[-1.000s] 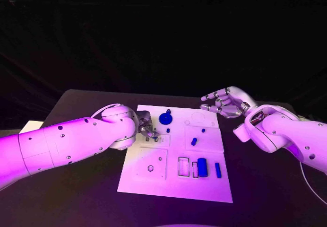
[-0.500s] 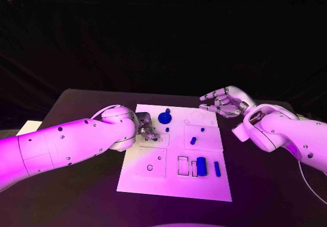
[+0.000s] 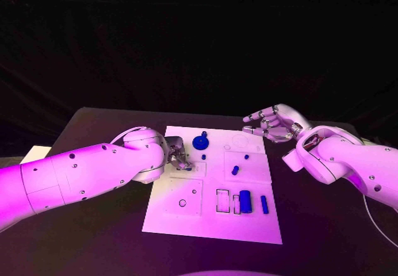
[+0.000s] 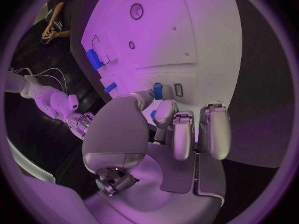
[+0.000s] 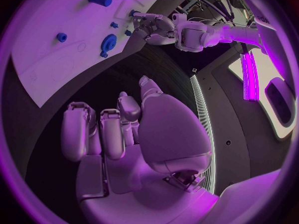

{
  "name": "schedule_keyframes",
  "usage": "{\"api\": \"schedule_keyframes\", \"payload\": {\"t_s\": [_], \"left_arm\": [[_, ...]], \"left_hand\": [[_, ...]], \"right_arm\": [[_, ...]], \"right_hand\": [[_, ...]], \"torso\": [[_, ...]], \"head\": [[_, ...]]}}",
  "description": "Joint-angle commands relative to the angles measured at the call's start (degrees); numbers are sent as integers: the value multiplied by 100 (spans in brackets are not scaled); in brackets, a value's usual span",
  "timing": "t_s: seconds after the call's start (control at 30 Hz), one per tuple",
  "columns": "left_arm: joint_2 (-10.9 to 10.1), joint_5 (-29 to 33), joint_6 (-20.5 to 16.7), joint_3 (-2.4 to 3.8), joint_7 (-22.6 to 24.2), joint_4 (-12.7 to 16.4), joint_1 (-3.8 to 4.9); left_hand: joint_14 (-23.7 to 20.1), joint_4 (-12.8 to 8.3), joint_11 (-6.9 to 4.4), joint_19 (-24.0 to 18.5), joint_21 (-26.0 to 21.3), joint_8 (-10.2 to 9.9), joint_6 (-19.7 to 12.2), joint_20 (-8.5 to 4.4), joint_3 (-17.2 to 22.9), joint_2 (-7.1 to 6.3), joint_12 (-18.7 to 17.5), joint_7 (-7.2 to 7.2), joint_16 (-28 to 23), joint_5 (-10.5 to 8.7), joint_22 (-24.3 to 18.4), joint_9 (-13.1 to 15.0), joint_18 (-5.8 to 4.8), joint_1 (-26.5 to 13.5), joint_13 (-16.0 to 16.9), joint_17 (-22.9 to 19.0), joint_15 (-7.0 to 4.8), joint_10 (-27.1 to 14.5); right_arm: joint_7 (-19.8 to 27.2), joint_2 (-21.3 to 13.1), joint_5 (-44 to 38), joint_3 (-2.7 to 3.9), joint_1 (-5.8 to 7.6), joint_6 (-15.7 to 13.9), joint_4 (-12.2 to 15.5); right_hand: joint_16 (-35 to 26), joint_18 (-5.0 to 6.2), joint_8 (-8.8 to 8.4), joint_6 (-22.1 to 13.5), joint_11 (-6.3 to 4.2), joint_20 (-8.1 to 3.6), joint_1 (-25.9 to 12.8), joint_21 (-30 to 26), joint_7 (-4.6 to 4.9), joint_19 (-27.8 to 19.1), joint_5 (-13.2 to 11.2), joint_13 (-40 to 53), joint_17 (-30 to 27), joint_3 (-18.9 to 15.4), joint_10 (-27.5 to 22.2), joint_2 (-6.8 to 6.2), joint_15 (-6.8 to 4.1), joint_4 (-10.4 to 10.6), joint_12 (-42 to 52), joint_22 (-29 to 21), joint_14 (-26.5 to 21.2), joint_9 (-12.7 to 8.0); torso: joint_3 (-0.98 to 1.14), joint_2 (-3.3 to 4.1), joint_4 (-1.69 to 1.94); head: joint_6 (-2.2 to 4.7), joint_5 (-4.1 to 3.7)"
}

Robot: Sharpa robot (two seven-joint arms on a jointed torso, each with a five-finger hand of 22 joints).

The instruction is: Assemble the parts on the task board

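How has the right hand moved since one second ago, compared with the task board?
No. The right hand hovers off the task board's far right corner as before.

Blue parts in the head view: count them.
6: gear at far end, peg just nearer, dot and oblong mid-board, block and bar nearest. The left hand may hide more.

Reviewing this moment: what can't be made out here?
- Head view: the left hand on the task board is mostly hidden by its own arm.
- Left wrist view: whether its fingertips hold a small blue part; thumb and fingers cover the contact.
- Recess shapes: too small.
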Motion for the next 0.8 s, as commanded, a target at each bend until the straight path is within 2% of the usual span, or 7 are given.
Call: {"api": "schedule_keyframes", "payload": {"t_s": [0.03,0.17,0.27,0.43,0.57,0.8], "left_arm": [[31,73,217,-16,5,-26,-21],[67,108,278,-16,-3,-89,-20],[106,170,401,-16,-18,-158,-19],[167,216,548,-16,-33,-239,-18],[213,231,642,-16,-37,-293,-17],[281,214,702,-16,-34,-390,-14]], "left_hand": [[591,-789,4,67,15,21,27,8,829,22,40,-55,17,19,396,-3,-108,-11,10,1510,0,45],[591,-745,7,71,18,36,43,9,847,28,48,-57,17,12,406,20,-110,-132,17,1510,3,53],[591,-592,0,65,9,49,84,10,816,70,61,-71,17,10,395,40,-108,-394,28,1510,1,61],[591,-539,-24,64,3,54,132,-2,737,-4,88,-103,17,7,392,59,-106,-637,54,1510,-18,75],[591,-369,-37,72,5,70,231,-13,535,-77,116,-123,17,1,406,72,-108,-992,79,1510,-27,99],[591,-285,-70,111,38,75,346,-34,352,-70,187,-164,17,1,474,79,-123,-1227,152,1510,-51,169]], "right_arm": [[13,6,-23,1,-5,93,0],[8,8,-25,1,-5,98,2],[4,6,-27,1,-5,104,3],[-2,7,-29,1,-5,118,12],[-10,6,-29,1,-5,131,17],[-11,9,-30,1,-5,127,18]], "right_hand": [[-22,73,22,32,-9,-1,21,-32,5,-38,35,-3,559,-11,-29,50,-26,-28,-16,-9,367,6],[-22,73,22,32,-9,-1,21,-32,5,-38,35,-3,559,-11,-29,50,-26,-28,-16,-9,367,6],[-22,73,22,32,-9,-1,21,-32,5,-38,35,-3,559,-11,-29,50,-26,-28,-16,-9,367,6],[-22,73,22,32,-9,-1,21,-32,5,-38,35,-3,559,-11,-29,50,-26,-28,-16,-9,367,6],[-34,75,23,35,-9,-2,9,-39,5,-41,42,-15,545,-19,-36,54,-26,-25,-31,-19,364,7],[-37,75,23,35,-9,-2,8,-39,5,-41,42,-20,542,-19,-40,54,-26,-26,-38,-20,363,7]], "torso": [[-2,1,2],[-1,-1,-4],[2,-1,0],[4,2,-4],[4,0,-6],[8,1,-4]], "head": [[-4,5],[-14,12],[-14,12],[-19,19],[-27,21],[-30,23]]}}
